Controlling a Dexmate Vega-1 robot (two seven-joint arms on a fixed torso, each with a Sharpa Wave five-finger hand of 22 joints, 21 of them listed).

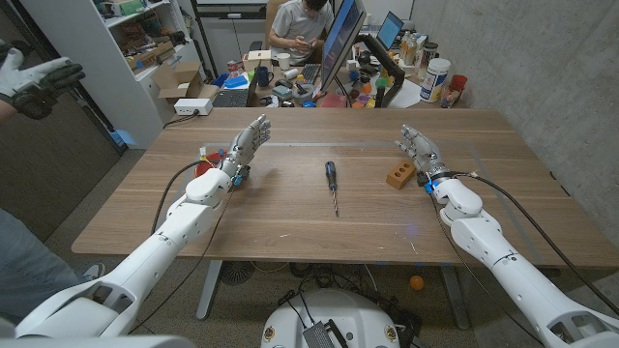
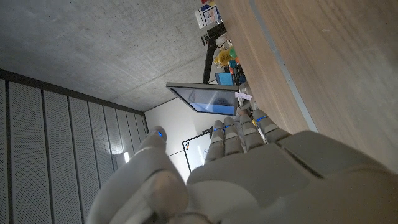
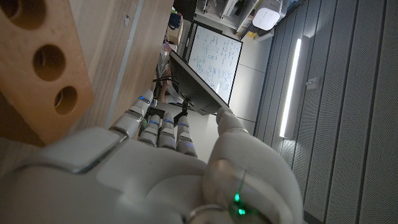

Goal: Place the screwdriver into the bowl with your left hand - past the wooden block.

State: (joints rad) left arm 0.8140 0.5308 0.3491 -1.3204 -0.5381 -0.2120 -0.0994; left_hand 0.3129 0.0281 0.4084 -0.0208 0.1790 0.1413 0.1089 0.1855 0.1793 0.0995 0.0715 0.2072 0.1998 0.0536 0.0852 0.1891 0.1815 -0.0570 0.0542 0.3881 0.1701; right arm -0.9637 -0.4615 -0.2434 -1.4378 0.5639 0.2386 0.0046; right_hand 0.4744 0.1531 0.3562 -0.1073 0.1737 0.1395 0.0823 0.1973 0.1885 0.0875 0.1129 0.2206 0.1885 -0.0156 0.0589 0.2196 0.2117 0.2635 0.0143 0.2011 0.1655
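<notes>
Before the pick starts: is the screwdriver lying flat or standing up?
Lying flat: the screwdriver rests lengthwise on the table, handle away from the robot.

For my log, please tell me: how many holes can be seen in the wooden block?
3, in a row on one face of the wooden block by the right hand. Other faces are hidden.

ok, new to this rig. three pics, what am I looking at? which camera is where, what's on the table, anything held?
It is a two-armed robot standing at a wooden table. The wide picture comes from its head camera, looking down. The other two come from cameras on each wrist, looking along the palm of that robot hand. On the table lie a screwdriver in the middle and a wooden block with holes beside the right robot hand. The left robot hand and the right are both open, holding nothing.
</notes>
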